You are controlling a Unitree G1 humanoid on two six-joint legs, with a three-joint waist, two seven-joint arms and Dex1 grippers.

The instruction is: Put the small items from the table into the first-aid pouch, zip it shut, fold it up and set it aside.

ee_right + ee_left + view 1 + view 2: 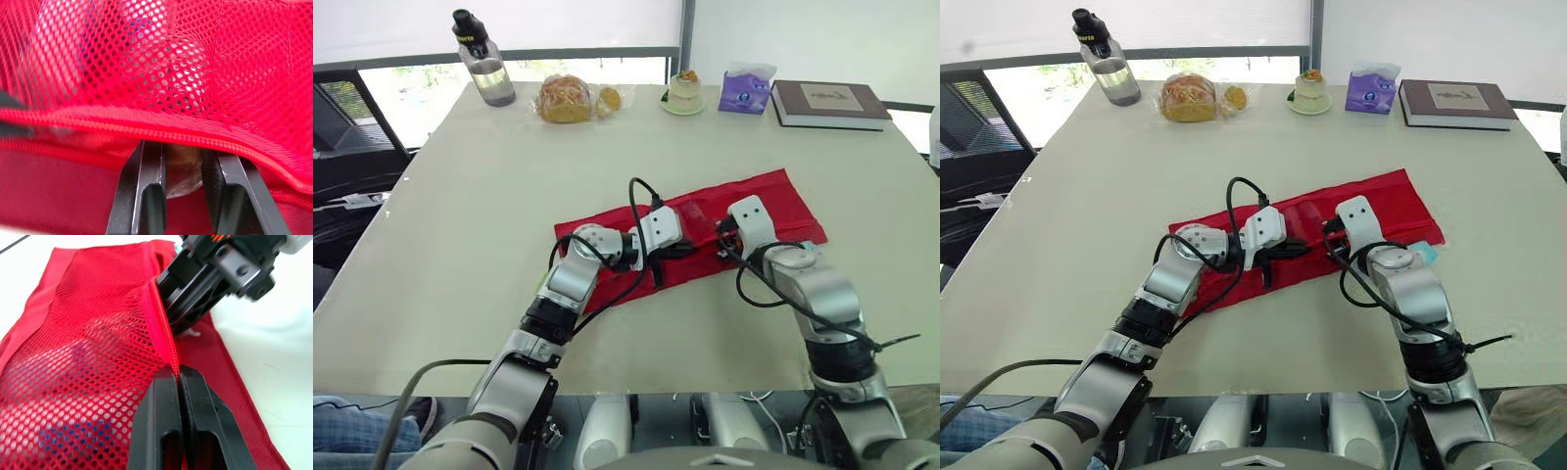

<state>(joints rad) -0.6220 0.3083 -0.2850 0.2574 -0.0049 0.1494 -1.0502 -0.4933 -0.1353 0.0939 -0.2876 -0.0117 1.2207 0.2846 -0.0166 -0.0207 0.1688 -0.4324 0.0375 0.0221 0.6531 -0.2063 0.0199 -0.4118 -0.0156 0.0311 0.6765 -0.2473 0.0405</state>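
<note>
Both pincers are at the red pouch in the middle of the counter.
In the eye views the red pouch (pixel 773 201) lies flat and aslant on the pale counter (pixel 480 215). The left pincer (pixel 677 251) is on its middle and the right pincer (pixel 724 233) is just beside it on the same stretch of fabric; a bottle (pixel 485 61) and a book (pixel 829 103) stand well apart at the far edge. In the left wrist view, the left pincer is pressed tight together, nipping the zip seam (pixel 161 328) that borders the mesh panel (pixel 98 357), with the right pincer near it on that seam. In the right wrist view, the right pincer's fingers (pixel 146 176) stand narrowly apart, tips tucked beneath the pouch's zip edge. A pale glossy scrap (pixel 183 171) sits between them; I cannot tell whether it is gripped.
</note>
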